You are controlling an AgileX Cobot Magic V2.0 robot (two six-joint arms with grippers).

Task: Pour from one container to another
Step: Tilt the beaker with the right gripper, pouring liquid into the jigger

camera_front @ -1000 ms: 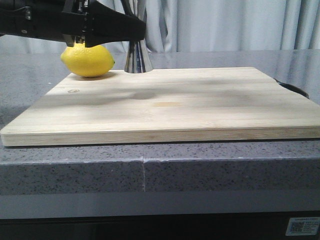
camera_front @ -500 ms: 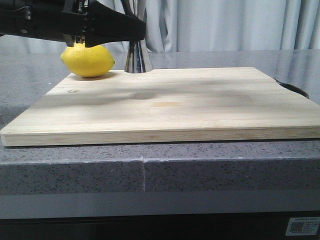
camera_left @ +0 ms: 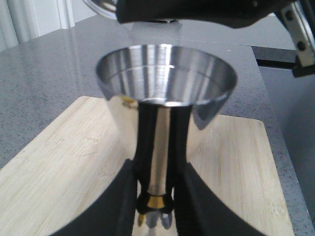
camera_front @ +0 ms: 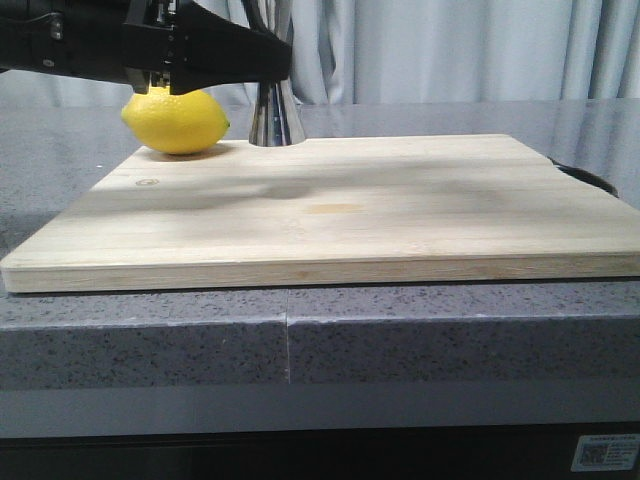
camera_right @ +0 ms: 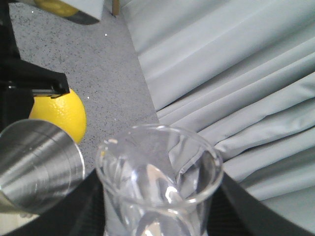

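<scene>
The steel jigger [camera_front: 275, 115] is held in the air above the wooden board [camera_front: 330, 205]. In the left wrist view my left gripper [camera_left: 156, 189] is shut on the jigger [camera_left: 165, 78] at its narrow waist, where the gold band [camera_left: 156, 201] shows between the fingers. In the front view the left gripper [camera_front: 268, 58] reaches in from the left. In the right wrist view my right gripper [camera_right: 160, 211] is shut on the clear glass beaker [camera_right: 157, 167]. The beaker's mouth is beside and above the jigger's rim [camera_right: 34, 164]. The right gripper's dark body [camera_left: 197, 10] hangs over the jigger's cup.
A yellow lemon [camera_front: 176, 121] lies on the board's back left corner just left of the jigger, under the left arm. The grey speckled counter [camera_front: 450, 330] carries the board. Pale curtains [camera_front: 450, 50] hang behind. A dark curved object [camera_front: 590, 180] sits at the board's far right edge.
</scene>
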